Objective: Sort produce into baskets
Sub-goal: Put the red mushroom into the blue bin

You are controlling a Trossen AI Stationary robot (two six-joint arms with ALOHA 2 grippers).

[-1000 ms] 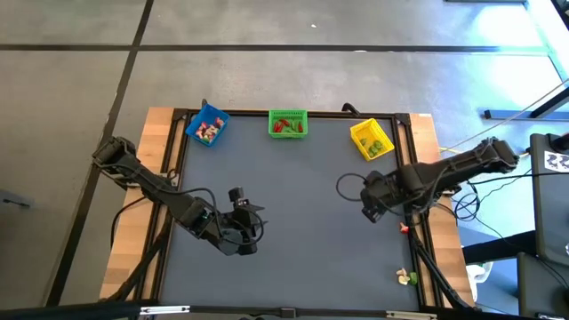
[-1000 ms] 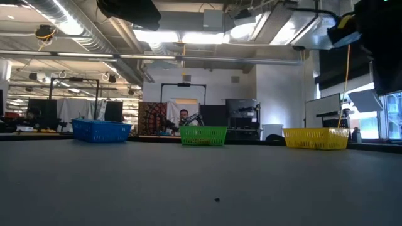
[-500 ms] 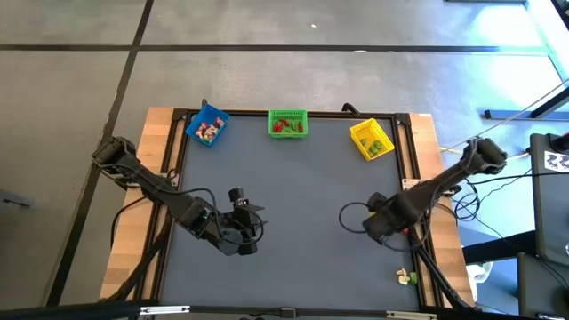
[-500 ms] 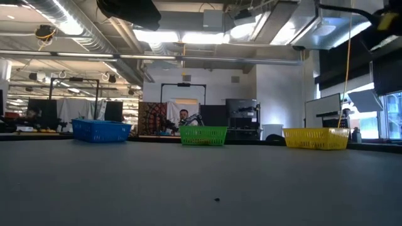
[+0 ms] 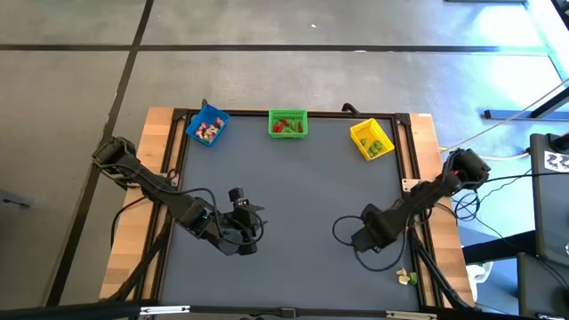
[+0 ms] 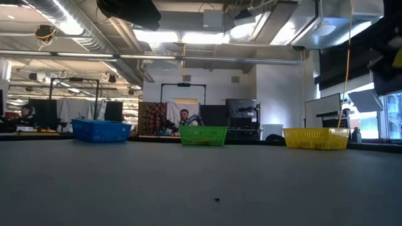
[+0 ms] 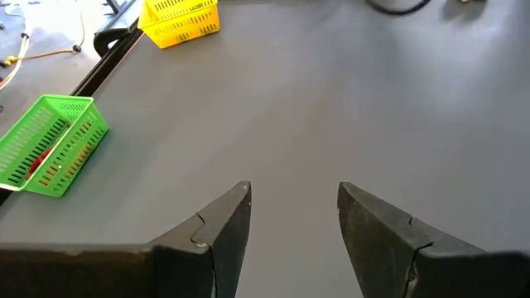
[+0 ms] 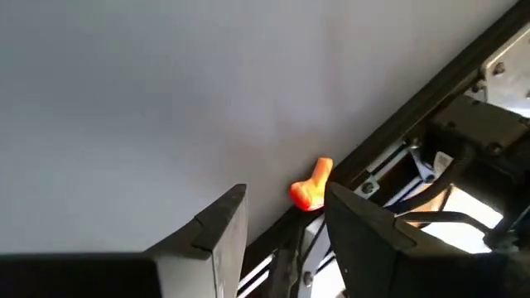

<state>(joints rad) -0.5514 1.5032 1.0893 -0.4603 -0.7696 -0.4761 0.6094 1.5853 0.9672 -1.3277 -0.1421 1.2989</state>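
High view: three baskets sit along the worktop's far edge, blue basket (image 5: pixel 206 125) toward the far-left corner, green basket (image 5: pixel 287 123) at the middle, yellow basket (image 5: pixel 371 140) toward the far-right corner, each already holding small pieces. Right gripper (image 5: pixel 363 241) hangs near the right edge, toward the near-right corner. Left gripper (image 5: pixel 252 222) waits over the near-left area. Green and beige pieces lie on the mat by the near-right corner.

Low view: baskets in a row at the far edge; no gripper clearly shown.

Left wrist view: left gripper (image 7: pixel 291 219) partly open, nothing between its fingers, bare worktop (image 7: pixel 331 108) ahead.

Right wrist view: right gripper (image 8: pixel 283 219) partly open and empty; an orange piece (image 8: pixel 310 187) lies tight against the worktop's raised right-edge frame, just beyond the fingers.

Judgement: the pick is awkward. Best to bracket the piece along the frame, descend slowly, and avoid jamming a finger against the rail.
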